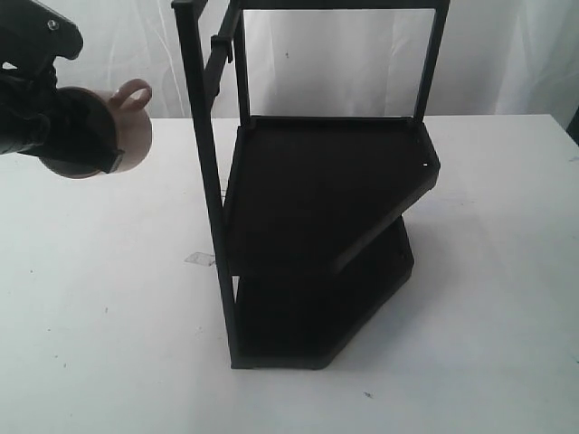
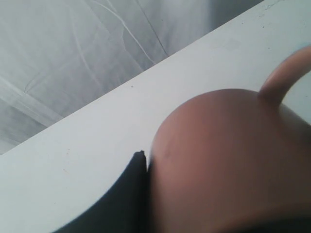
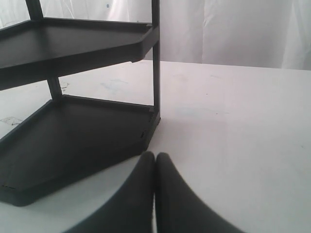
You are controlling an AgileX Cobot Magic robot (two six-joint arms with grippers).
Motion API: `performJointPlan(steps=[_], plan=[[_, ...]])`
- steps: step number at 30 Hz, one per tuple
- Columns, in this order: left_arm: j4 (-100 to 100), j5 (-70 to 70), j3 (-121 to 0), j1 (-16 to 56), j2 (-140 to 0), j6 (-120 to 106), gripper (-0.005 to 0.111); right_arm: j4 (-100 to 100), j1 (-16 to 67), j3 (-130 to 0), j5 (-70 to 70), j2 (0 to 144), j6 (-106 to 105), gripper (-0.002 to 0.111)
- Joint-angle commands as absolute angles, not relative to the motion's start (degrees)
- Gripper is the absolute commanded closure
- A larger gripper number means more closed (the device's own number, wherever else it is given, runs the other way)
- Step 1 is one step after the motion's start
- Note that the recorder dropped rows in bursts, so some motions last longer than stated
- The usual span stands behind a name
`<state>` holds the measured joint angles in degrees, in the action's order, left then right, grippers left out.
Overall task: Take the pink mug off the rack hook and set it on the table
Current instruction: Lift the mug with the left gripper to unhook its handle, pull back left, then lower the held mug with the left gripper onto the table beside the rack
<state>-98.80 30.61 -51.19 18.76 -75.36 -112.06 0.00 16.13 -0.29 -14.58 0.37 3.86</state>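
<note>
Exterior view: mug [image 1: 134,136], small glazed ceramic, judged light, rigid, slippery, breakable. Left gripper [image 1: 94,137] clamped on its rim, handle [image 1: 136,89] free. Right gripper [image 3: 155,194] pinched together, empty.

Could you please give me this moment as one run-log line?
pink mug: off rack hook, in left gripper, left of rack | right gripper: shut, empty, near rack base | table: pink mug not yet on it
</note>
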Motion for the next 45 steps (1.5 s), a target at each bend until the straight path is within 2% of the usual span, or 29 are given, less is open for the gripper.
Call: performJointPlan(steps=[1,11,18,22,33,37,45], plan=[[-99.9,29.7,-51.1,19.0,-74.6,-112.5,0.107,-0.4,16.0,0.0,-14.1,0.0,4.0,0.108],[-99.9,29.0,-48.3,19.0,-74.8,-107.8,0.107,-0.4,16.0,0.0,-14.1,0.0,4.0,0.108],[-66.9,21.7,-39.0,18.9,-74.0,-66.1,0.107,-0.4,16.0,0.0,-14.1,0.0,4.0,0.108],[-58.0,13.7,-37.7,18.1,-73.1,-53.5,0.107,-0.4,16.0,0.0,-14.1,0.0,4.0,0.108],[-58.8,-0.7,-37.7,15.0,-68.6,-58.1,0.107,-0.4,16.0,0.0,-14.0,0.0,3.9,0.108],[-53.3,-6.5,-37.7,14.5,-68.0,-59.0,0.107,-0.4,16.0,0.0,-14.0,0.0,3.9,0.108],[-5.2,-21.8,-40.8,13.3,-68.0,-12.0,0.107,-0.4,16.0,0.0,-14.0,0.0,3.9,0.108]])
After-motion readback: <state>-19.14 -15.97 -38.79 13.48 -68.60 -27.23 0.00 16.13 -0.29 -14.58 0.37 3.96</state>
